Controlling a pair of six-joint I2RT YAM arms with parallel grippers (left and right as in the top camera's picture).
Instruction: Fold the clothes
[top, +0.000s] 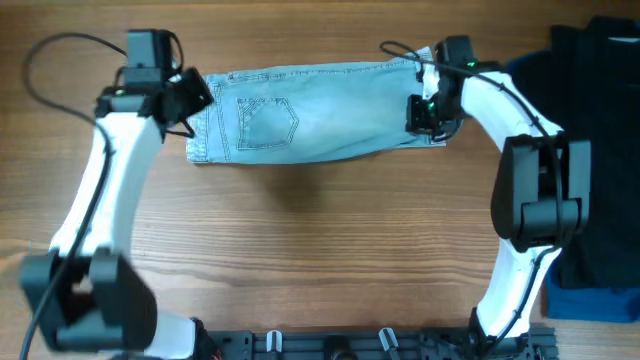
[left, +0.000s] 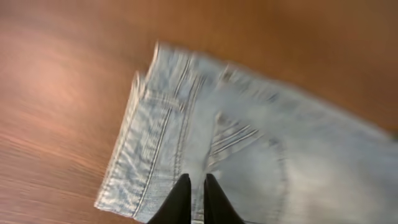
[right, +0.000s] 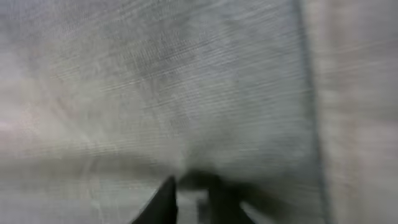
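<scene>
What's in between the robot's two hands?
The light blue denim shorts stretch across the wooden table between the left gripper and the right gripper, one at each end. The overhead view shows it.

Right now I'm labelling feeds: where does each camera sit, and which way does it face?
Overhead: above the table, facing down on the denim shorts; left arm, right arm show.
Left wrist: on the left arm, facing the shorts' pocket; left end effector shows.
Right wrist: close against the blurred shorts; right end effector shows.
Shared: overhead and left wrist both see the pocket.
</scene>
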